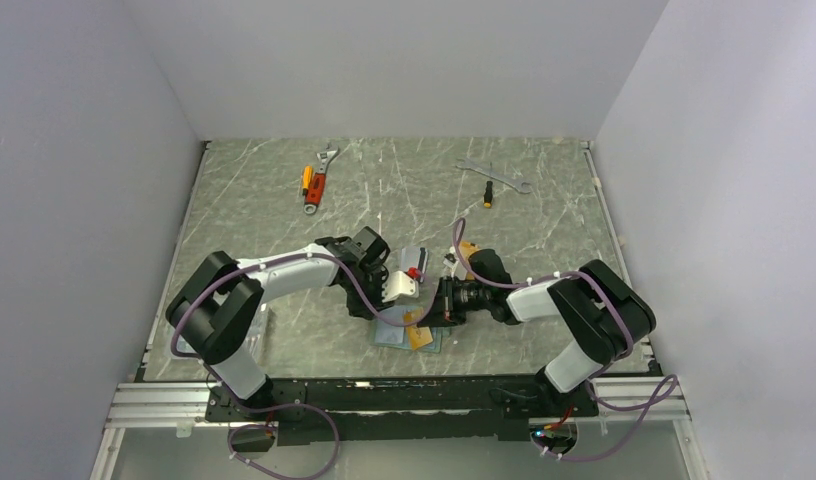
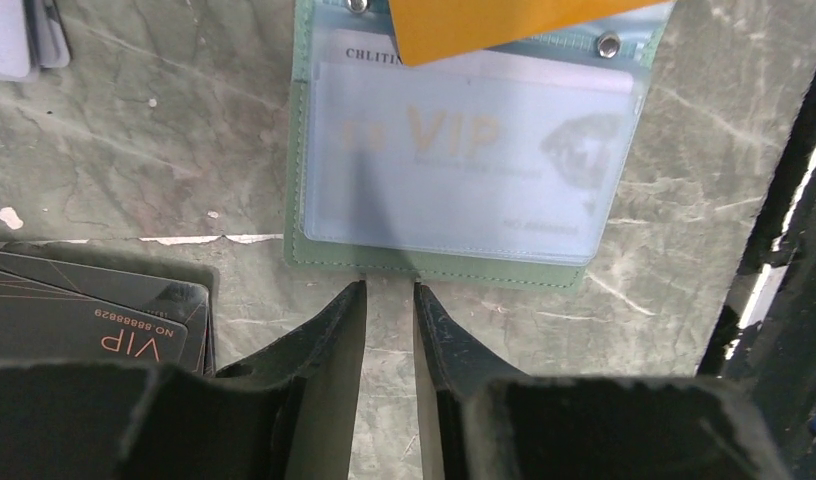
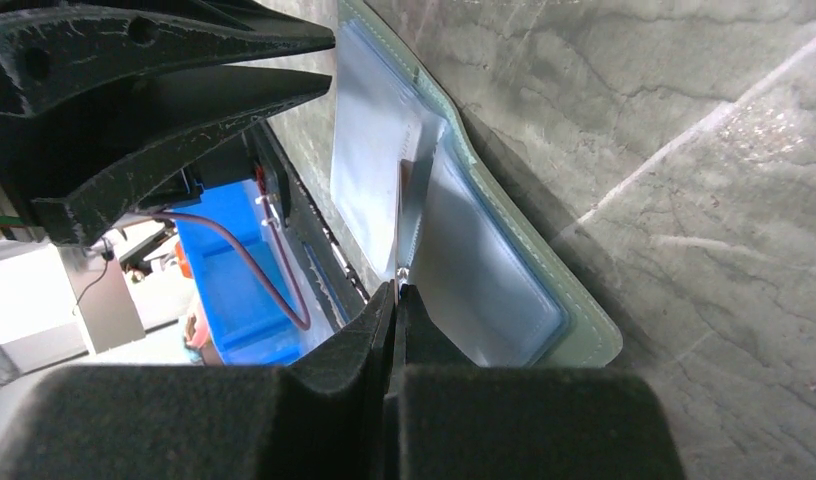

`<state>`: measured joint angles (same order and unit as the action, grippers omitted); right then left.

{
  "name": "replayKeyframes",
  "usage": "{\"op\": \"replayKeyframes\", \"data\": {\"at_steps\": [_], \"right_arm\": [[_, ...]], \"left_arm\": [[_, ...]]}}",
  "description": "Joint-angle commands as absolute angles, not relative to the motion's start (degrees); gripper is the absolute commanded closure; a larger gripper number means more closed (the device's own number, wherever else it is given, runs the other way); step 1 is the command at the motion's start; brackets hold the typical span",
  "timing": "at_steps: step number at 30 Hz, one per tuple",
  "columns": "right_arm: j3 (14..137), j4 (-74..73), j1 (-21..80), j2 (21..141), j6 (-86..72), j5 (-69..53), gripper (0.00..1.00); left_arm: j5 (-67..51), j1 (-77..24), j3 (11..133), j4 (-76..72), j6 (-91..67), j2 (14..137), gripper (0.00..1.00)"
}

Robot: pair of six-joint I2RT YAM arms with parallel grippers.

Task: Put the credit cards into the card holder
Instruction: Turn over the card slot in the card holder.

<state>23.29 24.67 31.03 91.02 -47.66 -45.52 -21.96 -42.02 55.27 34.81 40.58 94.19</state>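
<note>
card holder [image 2: 434,268]: matt green, glossy clear sleeves | orange card [image 2: 504,25]: smooth plastic

This is a robotics lab test cell rather than a lived-in room. A grey-green marbled surface [image 1: 544,240] is boxed in by plain white walls [image 1: 404,60] on its left, far and right sides. An aluminium rail [image 1: 154,405] runs along its near edge, carrying two machine arms, the left arm [image 1: 284,272] and the right arm [image 1: 544,290], both draped with purplish cables [image 1: 364,295]. Toward its far side lie an adjustable wrench [image 1: 319,180], a flat wrench [image 1: 484,172] and a screwdriver [image 1: 488,193]. Beyond its edge, the right wrist view shows a blue crate [image 3: 219,250].
</note>
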Motion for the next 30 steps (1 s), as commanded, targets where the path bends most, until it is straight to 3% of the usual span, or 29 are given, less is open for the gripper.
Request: {"op": "replayKeyframes", "data": {"at_steps": [1, 30], "right_arm": [[23.98, 27.12, 30.40, 91.66, -47.77, -46.28, 1.00], [23.73, 28.76, 28.92, 93.75, -47.60, -49.19, 1.00]], "left_arm": [[-19.98, -42.85, 54.14, 33.23, 43.67, 92.47, 0.71], [-19.50, -44.12, 54.51, 33.21, 42.28, 93.85, 0.78]]}}
